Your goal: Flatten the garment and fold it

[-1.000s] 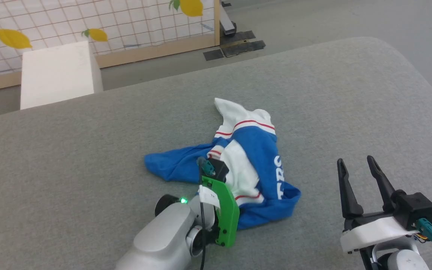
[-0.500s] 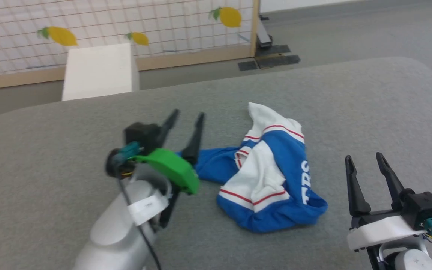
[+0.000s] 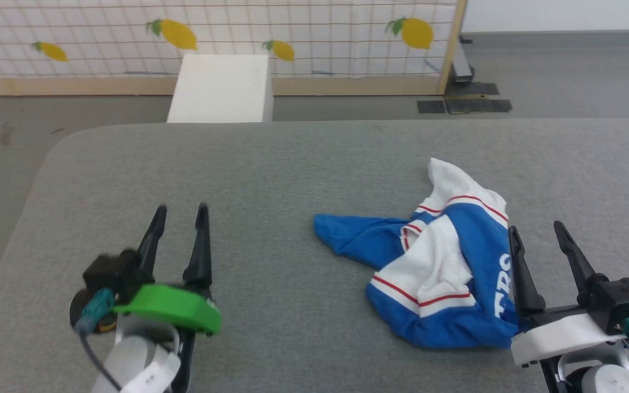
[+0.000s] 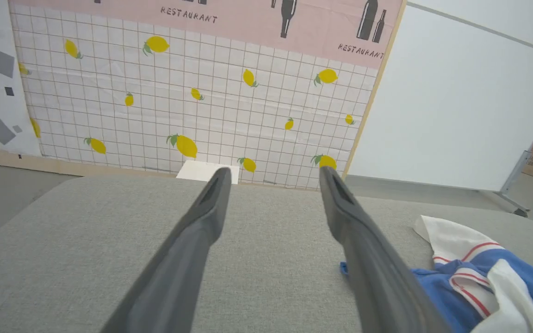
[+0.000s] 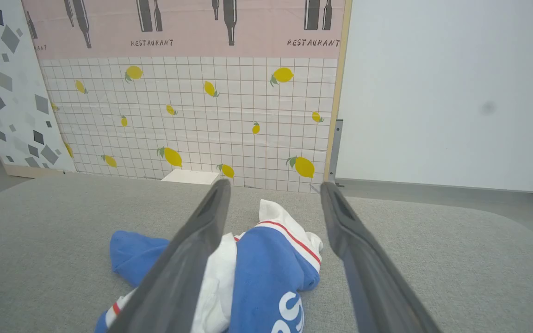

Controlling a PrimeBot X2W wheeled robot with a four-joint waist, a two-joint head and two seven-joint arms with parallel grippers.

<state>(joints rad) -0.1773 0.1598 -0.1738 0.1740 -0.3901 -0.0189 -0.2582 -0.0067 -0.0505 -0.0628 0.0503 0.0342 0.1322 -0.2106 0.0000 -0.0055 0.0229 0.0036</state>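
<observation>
The crumpled jersey (image 3: 440, 262) is seen lower right, just beside the open, empty right gripper (image 3: 535, 228), with the open left gripper (image 3: 181, 208) placed well apart at lower left

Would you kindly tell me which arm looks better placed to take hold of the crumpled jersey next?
Right, probably. The right gripper stands open right beside the garment, its fingers framing the cloth in its wrist view. The left gripper, also open, sits well apart over bare grey surface.
</observation>
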